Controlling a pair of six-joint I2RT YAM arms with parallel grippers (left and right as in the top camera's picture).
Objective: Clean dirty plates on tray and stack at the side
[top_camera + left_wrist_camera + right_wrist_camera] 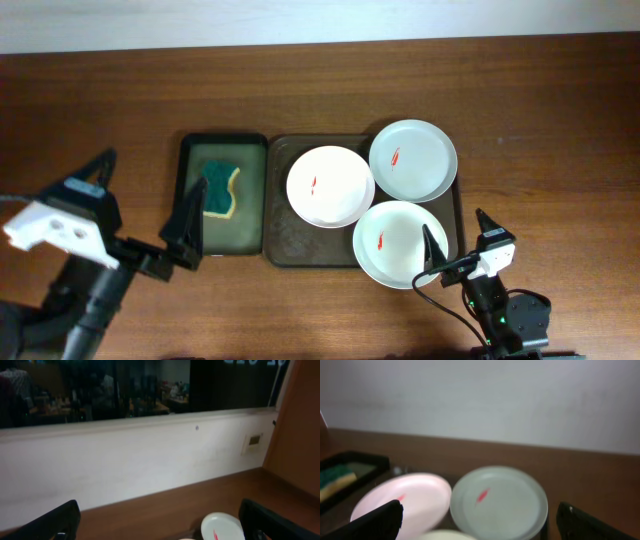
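Three white plates lie on the dark brown tray (pixel 288 245), each with a small red smear: one at the left (pixel 330 186), one at the back right (pixel 412 160), one at the front right (pixel 400 244). My right gripper (pixel 457 238) hovers open over the front right plate's right edge, nothing between its fingers. In the right wrist view the back right plate (pixel 497 502) and the left plate (pixel 415 500) lie ahead of the open gripper (pixel 485 525). My left gripper (pixel 145 200) stands open and empty, left of the trays. The left wrist view catches one plate (pixel 222 527) low down.
A smaller dark tray (pixel 250 200) with a greenish floor sits left of the big tray and holds a green and yellow sponge (pixel 221 190). Brown tabletop surrounds both trays. A pale wall runs along the table's far edge.
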